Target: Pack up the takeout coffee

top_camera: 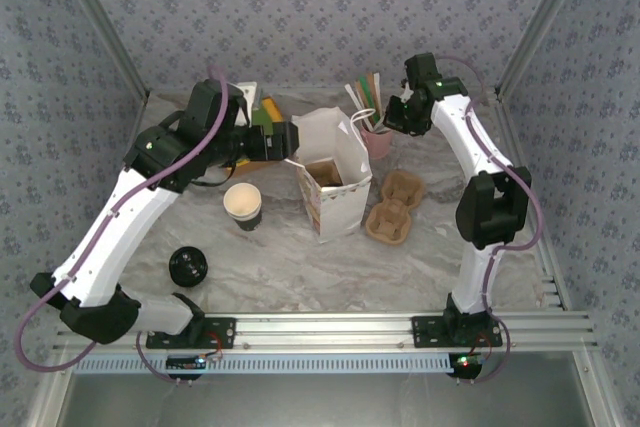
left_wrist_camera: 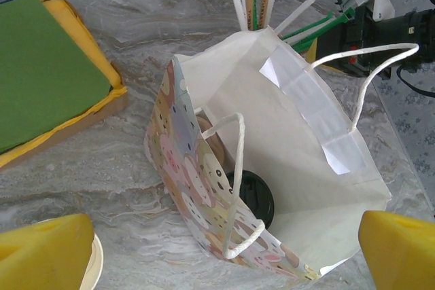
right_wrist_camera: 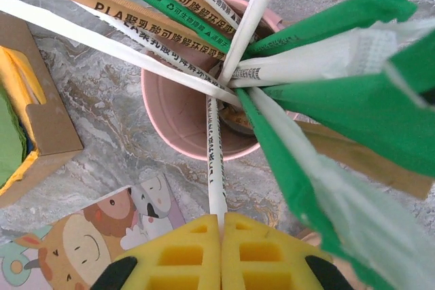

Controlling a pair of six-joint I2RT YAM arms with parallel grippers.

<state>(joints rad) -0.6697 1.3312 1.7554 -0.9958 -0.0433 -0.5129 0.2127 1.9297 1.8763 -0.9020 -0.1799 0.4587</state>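
Observation:
The takeout coffee [left_wrist_camera: 253, 198] sits deep inside the open paper bag [left_wrist_camera: 292, 168], with just its round black lid showing past the printed front wall. My left gripper [left_wrist_camera: 221, 259] hovers over the bag's near side, open wide, one yellow finger [left_wrist_camera: 41, 252] at each lower corner of the left wrist view. From above, the bag [top_camera: 335, 182] stands mid-table with my left gripper [top_camera: 285, 142] at its left rim. My right gripper [right_wrist_camera: 221, 225] is shut on a white wrapped straw [right_wrist_camera: 216, 161] that leans out of the pink cup [right_wrist_camera: 177, 113].
A lidless cup with a dark lower part and a loose black lid [top_camera: 188, 265] stand left of the bag. A pulp cup carrier [top_camera: 395, 207] lies to its right. A box of green and yellow napkins [left_wrist_camera: 47, 79] is at the back left. More straws [right_wrist_camera: 319, 66] fan from the pink cup [top_camera: 378, 142].

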